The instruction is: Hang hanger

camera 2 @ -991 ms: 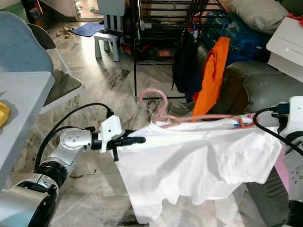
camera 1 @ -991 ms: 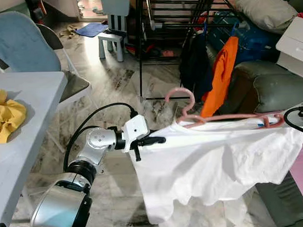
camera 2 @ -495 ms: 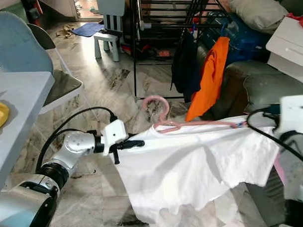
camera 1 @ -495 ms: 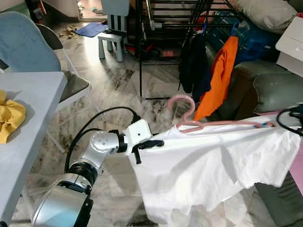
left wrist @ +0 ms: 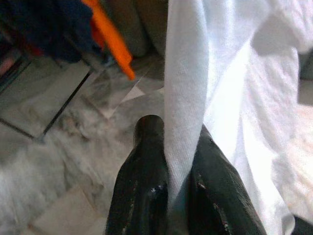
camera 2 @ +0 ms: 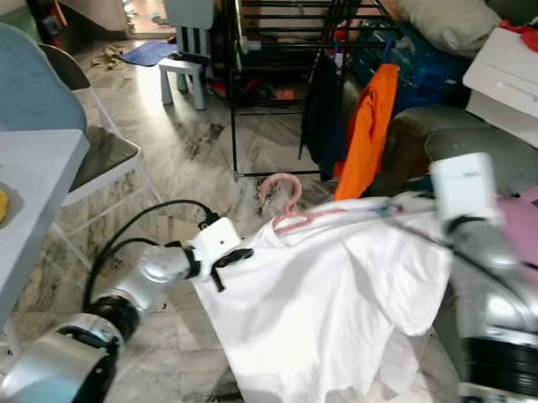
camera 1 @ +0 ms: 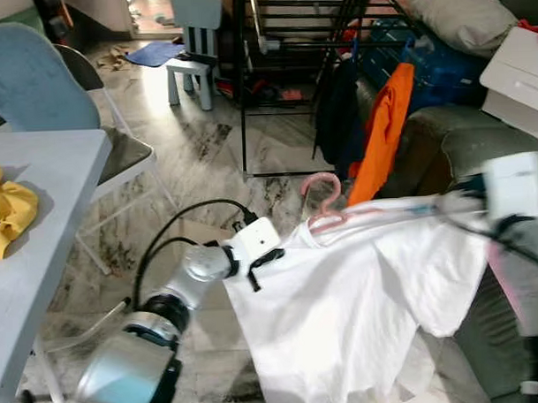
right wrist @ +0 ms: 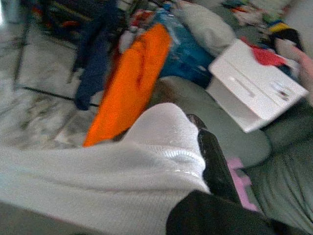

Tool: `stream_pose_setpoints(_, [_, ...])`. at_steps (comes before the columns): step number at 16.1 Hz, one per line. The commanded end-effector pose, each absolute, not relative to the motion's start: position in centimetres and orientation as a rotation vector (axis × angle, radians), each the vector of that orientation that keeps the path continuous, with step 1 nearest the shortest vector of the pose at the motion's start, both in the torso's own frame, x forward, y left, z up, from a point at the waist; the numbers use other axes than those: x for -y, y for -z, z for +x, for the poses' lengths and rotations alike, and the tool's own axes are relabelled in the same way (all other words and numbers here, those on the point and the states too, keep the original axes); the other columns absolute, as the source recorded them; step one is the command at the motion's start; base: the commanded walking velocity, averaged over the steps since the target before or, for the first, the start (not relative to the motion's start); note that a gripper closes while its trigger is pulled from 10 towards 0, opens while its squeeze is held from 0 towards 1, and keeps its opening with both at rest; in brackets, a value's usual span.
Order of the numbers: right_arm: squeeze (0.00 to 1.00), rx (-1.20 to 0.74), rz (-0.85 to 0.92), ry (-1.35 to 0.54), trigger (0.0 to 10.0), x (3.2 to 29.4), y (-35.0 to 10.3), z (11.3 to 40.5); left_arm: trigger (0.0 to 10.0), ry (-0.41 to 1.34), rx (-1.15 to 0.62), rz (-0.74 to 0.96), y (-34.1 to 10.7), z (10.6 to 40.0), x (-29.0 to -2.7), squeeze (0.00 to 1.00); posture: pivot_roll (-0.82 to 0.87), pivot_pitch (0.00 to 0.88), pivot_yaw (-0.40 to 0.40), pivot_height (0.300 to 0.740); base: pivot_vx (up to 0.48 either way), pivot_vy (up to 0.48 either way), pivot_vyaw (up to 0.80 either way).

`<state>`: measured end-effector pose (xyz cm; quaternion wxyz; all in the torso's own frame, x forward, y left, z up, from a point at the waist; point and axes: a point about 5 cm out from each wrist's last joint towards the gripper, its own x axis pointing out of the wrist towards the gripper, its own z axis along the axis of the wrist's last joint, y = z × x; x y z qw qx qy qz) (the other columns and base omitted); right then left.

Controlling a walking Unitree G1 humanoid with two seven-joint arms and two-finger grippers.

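Two grippers, one garment: we carried a white T-shirt [camera 1: 344, 314] on a pink hanger [camera 1: 327, 219] between us, a few steps short of the black drying rack [camera 1: 290, 42].

Left gripper [left wrist: 168, 186]: its black fingers [left wrist: 142, 176] were pinched narrow on a fold of the shirt's edge, cloth squeezed flat between them.

Right gripper [right wrist: 195, 161]: wrapped in the far shoulder of the shirt; one dark finger [right wrist: 215, 161] showed beside the cloth, and we judged it closed on the fabric, the hanger's end likely inside.

Where the hanger was: in mid-air over the marble floor [camera 1: 197, 160], hook up and free, touching nothing, with the rack's rails well beyond it.

Risk, the slip: the hanger sloped toward the hook end and rested in the shirt rather than in a firm grasp we could confirm; a jerk while walking could have let it slide out of the neck.

Risk, the snag: an orange garment [camera 1: 382, 136] and a dark garment [camera 1: 337, 111] already hung on the rack's near side, and the hook could have caught them instead of a rail.

Risk, the drag: the hem hung low and slack, near the floor, and could have been trodden on.

Hard to make out: the right gripper's fingertips and the hanger's right end lay under cloth; the rack's top was cut off; the head views were slightly blurred.

Bystanders: a yellow cloth [camera 1: 6, 211] on the white table [camera 1: 50, 253], a blue chair [camera 1: 35, 81], a grey sofa [camera 1: 443, 133].
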<state>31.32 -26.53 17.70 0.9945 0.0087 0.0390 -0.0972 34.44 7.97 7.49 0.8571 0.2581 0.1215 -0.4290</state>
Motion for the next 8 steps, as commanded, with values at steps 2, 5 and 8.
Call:
stream_pose_setpoints(2, [0.0, -0.04, -0.048, 0.086, 0.0, 23.1, -18.1, 31.9, 0.0, 0.684, -0.281, 0.4, -7.9, 35.4, -7.8, 0.0, 0.02, 0.0, -0.083, 0.74, 0.0, 0.0, 0.0])
stream_pose_setpoints(5, [0.0, -0.083, -0.098, -0.038, 0.0, 20.1, -16.5, 31.4, 0.0, 0.602, -0.286, 0.3, -8.2, 35.7, -7.1, 0.0, 0.02, 0.0, -0.081, 0.74, 0.0, 0.0, 0.0])
stream_pose_setpoints(8, [0.0, -0.159, -0.115, -0.242, 0.0, 16.9, -14.3, 29.7, 0.0, 0.582, -0.286, 0.263, -8.4, 35.8, -6.5, 0.0, 0.01, 0.0, -0.078, 0.74, 0.0, 0.0, 0.0])
